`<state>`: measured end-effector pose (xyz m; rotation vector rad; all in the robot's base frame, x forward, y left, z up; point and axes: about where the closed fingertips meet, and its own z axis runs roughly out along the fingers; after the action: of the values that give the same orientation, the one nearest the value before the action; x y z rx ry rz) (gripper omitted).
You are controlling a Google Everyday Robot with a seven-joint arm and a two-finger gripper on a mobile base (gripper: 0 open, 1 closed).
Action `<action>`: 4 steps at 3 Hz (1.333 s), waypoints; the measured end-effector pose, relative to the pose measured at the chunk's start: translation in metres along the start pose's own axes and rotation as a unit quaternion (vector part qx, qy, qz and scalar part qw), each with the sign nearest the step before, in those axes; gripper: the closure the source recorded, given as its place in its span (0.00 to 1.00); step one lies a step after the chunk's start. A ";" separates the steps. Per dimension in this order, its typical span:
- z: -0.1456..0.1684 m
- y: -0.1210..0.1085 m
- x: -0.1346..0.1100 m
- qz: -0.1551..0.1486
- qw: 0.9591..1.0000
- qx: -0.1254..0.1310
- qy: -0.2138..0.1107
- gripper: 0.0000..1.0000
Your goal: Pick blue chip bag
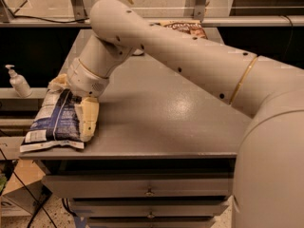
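My arm (190, 51) is a run of thick, smooth, cream-coloured tubes with rounded elbows. Small dark round dots are sunk into the shell in loose rows. A thin brass-coloured ring (243, 80) circles me where the widest segment begins, and a fainter seam rings my wrist, which has a small patch of fine perforations. My gripper (78, 110), at the blue chip bag (54, 120) on the table's (166, 122) left end, is a paler, yellower, matte cream.

Gripper (71, 103) down at blue chip bag (53, 121), front-left corner of table (166, 122). To its right, open tabletop, free passage. Far behind, brown chip bag (185, 28). To its left, off-table, pump bottle (18, 83).
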<state>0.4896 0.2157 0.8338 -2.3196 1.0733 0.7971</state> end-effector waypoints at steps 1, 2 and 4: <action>0.002 0.001 0.003 0.008 1.000 0.004 -0.005 0.18; -0.005 0.001 -0.002 0.004 1.000 0.015 -0.008 0.41; -0.029 -0.003 -0.014 -0.013 0.999 0.044 -0.009 0.87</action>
<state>0.4940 0.2071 0.8650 -2.2436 1.0470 0.7452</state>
